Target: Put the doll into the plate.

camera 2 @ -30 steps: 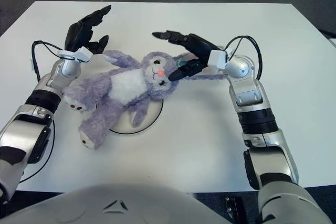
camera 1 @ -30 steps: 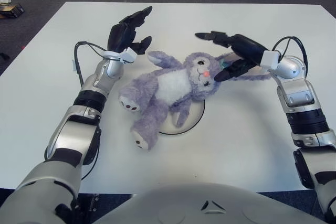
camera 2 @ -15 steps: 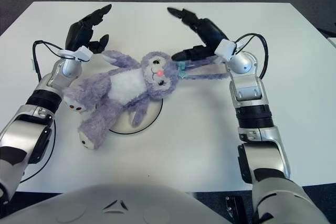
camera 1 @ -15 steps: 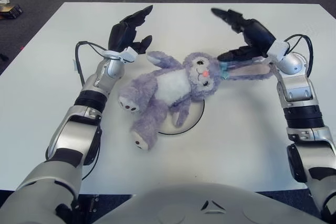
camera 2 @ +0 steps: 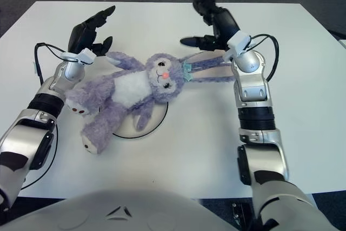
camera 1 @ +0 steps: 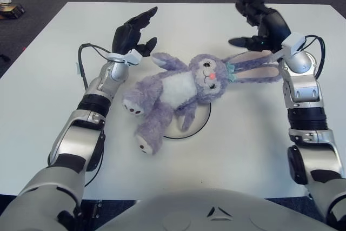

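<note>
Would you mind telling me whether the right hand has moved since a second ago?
Yes. The right hand has pulled away from the doll's face, going up toward the table's far edge, fingers open. The doll has not shifted on the plate.

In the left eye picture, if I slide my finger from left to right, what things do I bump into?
Left hand → purple bunny doll, lying partly over the white plate → right hand.

I count one purple doll (camera 1: 178,90) sprawled over one white plate (camera 1: 199,123) on one white table (camera 1: 227,150). Beside the doll I see two hands: left hand (camera 1: 132,33), right hand (camera 1: 262,22).
</note>
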